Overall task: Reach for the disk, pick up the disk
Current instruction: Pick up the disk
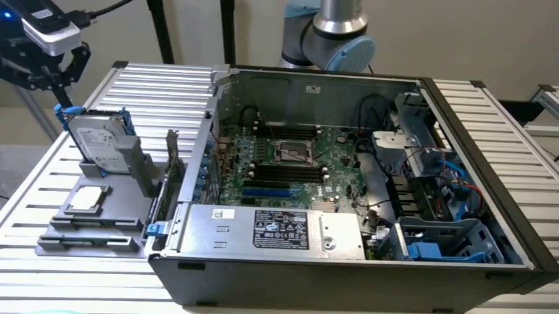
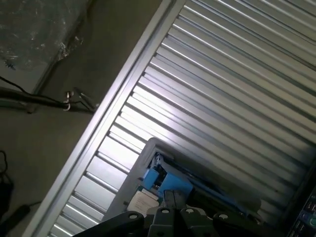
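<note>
The disk stands on edge, leaning, in a grey holder at the exterior view's left; its white label faces the camera and blue rails run along its sides. My gripper comes down from the upper left onto the disk's top blue rail corner and is shut on it. In the wrist view the gripper sits right over the disk, whose blue rail and a strip of white label show just past the fingers. The disk's lower end rests in the holder.
A small square silver chip lies on the grey fixture in front of the disk. An open computer case with a grey labelled box stands close on the right. All rest on a slatted metal table; cables lie on the floor beyond its edge.
</note>
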{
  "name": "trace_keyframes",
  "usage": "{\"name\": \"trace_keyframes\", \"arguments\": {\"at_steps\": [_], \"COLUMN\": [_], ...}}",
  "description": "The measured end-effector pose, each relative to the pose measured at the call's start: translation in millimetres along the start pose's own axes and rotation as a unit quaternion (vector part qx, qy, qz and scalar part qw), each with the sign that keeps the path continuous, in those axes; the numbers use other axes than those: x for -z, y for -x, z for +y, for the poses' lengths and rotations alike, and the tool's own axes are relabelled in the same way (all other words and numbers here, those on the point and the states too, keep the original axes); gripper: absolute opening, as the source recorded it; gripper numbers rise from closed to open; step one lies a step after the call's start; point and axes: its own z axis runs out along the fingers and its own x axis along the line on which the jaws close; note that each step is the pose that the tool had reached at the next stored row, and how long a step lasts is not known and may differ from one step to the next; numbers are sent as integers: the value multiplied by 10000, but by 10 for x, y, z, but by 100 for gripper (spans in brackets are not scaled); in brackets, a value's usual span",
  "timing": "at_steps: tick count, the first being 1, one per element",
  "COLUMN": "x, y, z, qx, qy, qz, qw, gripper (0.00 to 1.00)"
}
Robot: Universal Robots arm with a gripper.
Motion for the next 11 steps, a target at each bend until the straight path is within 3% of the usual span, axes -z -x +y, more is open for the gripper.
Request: {"name": "trace_keyframes", "arguments": {"at_steps": [5,11], "x": [-3,-6], "y": [0,0], "z": [0,0], "qx": [455,997], "qy": [0,0], "qz": [17,38], "qw": [9990,9950], "gripper": [11,11]}}
